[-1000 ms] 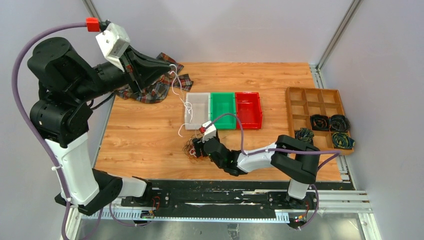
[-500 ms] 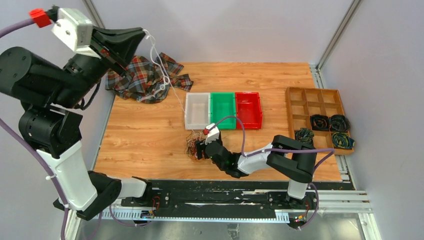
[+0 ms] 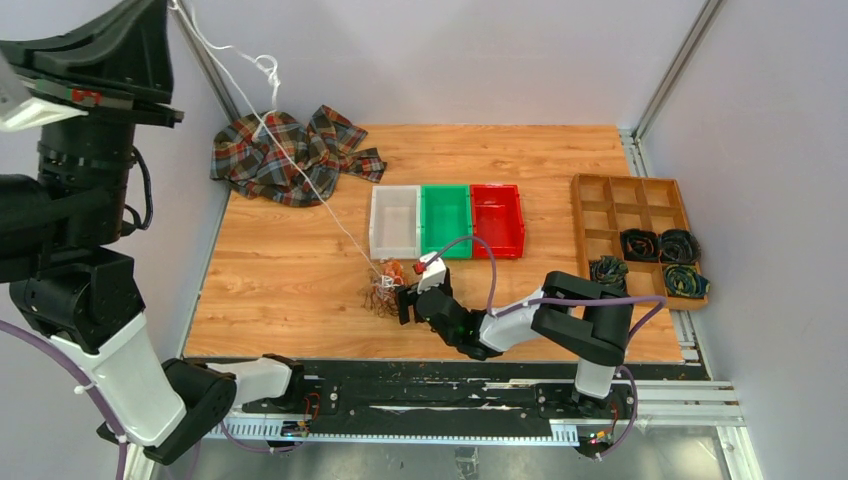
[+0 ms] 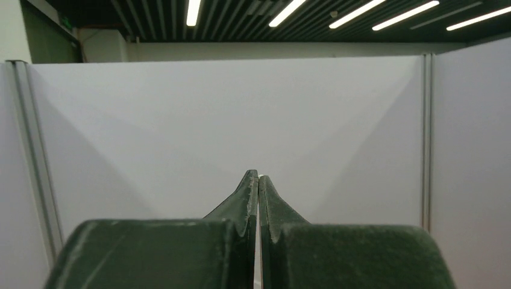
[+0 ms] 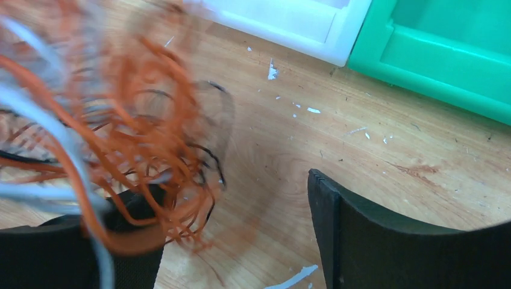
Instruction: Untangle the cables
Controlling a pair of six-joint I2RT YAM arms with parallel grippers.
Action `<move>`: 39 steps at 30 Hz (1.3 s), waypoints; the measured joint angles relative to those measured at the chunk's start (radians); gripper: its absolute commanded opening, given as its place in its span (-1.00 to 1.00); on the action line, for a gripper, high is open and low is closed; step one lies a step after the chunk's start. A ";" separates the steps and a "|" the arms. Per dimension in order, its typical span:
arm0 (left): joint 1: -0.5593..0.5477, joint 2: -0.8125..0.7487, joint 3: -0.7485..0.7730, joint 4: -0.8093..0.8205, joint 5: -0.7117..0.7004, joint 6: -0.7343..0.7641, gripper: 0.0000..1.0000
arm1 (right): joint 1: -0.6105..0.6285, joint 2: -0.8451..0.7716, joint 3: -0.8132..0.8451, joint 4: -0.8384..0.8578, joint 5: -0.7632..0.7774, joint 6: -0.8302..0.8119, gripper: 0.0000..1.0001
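The cables are a tangle (image 3: 384, 291) of thin orange-brown, black and white wires on the wooden table, in front of the white bin. One white cable (image 3: 266, 70) runs taut from the tangle up to my left gripper (image 3: 168, 6), which is raised high at the far left. In the left wrist view the left gripper (image 4: 258, 174) is shut, with a white sliver between its fingers. My right gripper (image 3: 403, 301) lies low on the table, right beside the tangle. It is open (image 5: 235, 198), and blurred orange wires (image 5: 129, 129) hang over its left finger (image 5: 72, 253).
White (image 3: 394, 222), green (image 3: 446, 220) and red (image 3: 497, 220) bins stand in a row behind the tangle. A plaid cloth (image 3: 290, 155) lies at the back left. A wooden organiser (image 3: 630, 215) at the right holds dark coiled cords (image 3: 660, 258).
My left arm has swung up and to the left, drawing the white cable taut out of the tangle. The tangle and the right gripper have shifted slightly.
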 measured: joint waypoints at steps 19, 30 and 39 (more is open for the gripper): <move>0.000 -0.045 -0.150 0.044 0.000 -0.001 -0.99 | 0.009 -0.255 -0.038 -0.023 -0.070 -0.135 0.78; 0.000 -0.037 -0.150 0.001 0.038 0.014 -0.99 | 0.033 -0.254 0.185 -0.076 -0.320 -0.315 0.71; 0.000 -0.134 -0.319 -0.010 0.027 0.063 -0.99 | 0.034 -0.020 0.327 -0.127 -0.402 -0.306 0.62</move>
